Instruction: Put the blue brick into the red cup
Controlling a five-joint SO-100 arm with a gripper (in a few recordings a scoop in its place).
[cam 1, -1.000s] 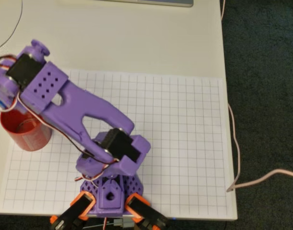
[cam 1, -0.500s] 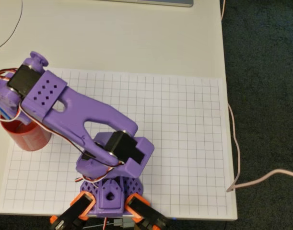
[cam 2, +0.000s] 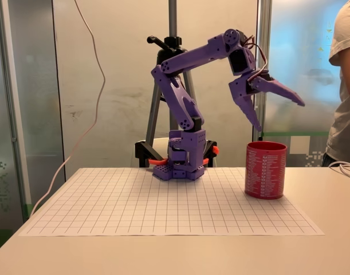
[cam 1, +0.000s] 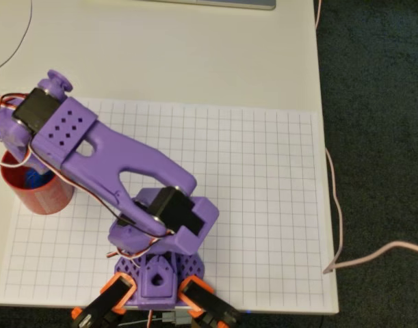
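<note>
The blue brick [cam 1: 36,179] lies inside the red cup [cam 2: 266,170] near the desk's [cam 1: 195,61] left edge in the overhead view, straight below the gripper [cam 2: 280,112], which hangs above the rim with jaws spread wide and empty.

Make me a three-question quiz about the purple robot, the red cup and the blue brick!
1. Where is the blue brick?
A. inside the red cup
B. on the grid paper
C. in the hand

2. What colour is the arm?
A. orange
B. purple
C. white

3. How is the hand?
A. shut on the cup
B. open, above the cup
C. resting on the table

Answers: 1 A, blue shows inside the red cup in the overhead view. 2 B, every link is purple. 3 B, the fixed view shows its fingers spread apart above the cup's rim.
</note>
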